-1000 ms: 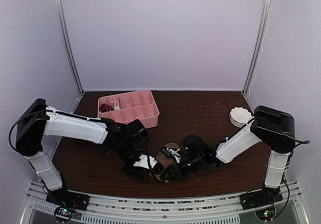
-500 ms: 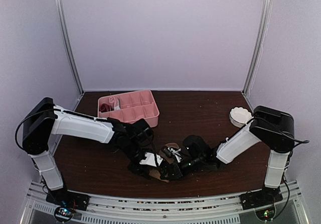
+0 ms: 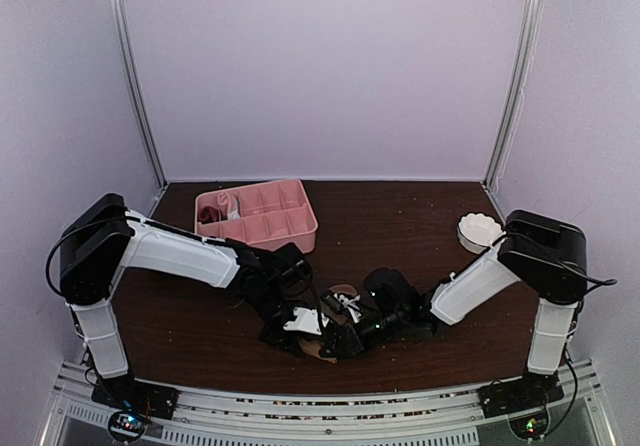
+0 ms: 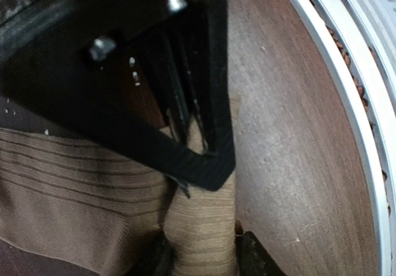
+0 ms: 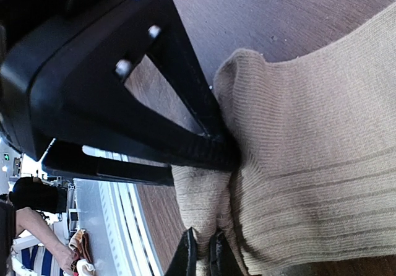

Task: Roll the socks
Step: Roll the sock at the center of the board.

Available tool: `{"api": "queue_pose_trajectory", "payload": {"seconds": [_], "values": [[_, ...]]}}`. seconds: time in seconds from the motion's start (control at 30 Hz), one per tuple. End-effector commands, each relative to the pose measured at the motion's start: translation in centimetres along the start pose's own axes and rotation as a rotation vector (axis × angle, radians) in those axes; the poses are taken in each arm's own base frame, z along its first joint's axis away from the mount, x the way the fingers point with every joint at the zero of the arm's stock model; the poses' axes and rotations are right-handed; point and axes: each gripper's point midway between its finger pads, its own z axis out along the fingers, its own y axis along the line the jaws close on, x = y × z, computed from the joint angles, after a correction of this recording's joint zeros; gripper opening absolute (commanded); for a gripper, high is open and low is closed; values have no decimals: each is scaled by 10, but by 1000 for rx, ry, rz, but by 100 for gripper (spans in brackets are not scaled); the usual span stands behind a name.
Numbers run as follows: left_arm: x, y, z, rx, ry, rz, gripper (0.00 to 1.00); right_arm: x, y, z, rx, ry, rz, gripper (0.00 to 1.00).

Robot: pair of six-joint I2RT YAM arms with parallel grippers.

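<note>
A tan ribbed sock lies flat on the dark wooden table, with one end bunched into a raised fold. My left gripper stands around that fold, and the fabric fills the gap and touches both fingers. My right gripper is shut on a thin pinch of the same sock. Each wrist view shows the other gripper's black body right in front. From the top, the left gripper and right gripper meet near the front edge, and only a scrap of sock shows.
A pink divided tray stands at the back left with a small dark red bundle in one compartment. A white bowl sits at the right. The table's metal front rail runs close to the grippers.
My left arm has reached further right toward the right gripper, and its jaws have narrowed around the sock's fold. The right gripper has kept its pinch and barely moved.
</note>
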Motion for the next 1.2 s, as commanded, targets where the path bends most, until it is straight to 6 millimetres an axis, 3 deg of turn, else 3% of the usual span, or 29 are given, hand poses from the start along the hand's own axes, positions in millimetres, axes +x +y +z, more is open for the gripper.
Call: {"api": "queue_pose_trajectory", "payload": {"seconds": [0.0,0.07,0.23,0.5,0.67,0.83,0.97,1.17], "values": [[-5,17,2,-39,6,-27,32,81,-89,-14,332,193,254,0],[-4,18,3,-29,4,-54,22,77,-88,-14,336,179,239,0],[0,18,-2,77,-40,-188,0,65,-88,-23,386,111,168,20],[15,4,4,295,-56,-425,0,28,-63,-40,470,-109,-89,42],[23,3,9,346,-7,-492,0,11,-46,-65,586,-257,-264,44],[25,9,12,366,40,-544,0,8,-20,-86,689,-347,-453,45],[22,14,14,388,56,-579,0,9,13,-81,679,-345,-630,49],[18,12,14,469,60,-635,0,21,42,-47,709,-182,-847,52]]}}
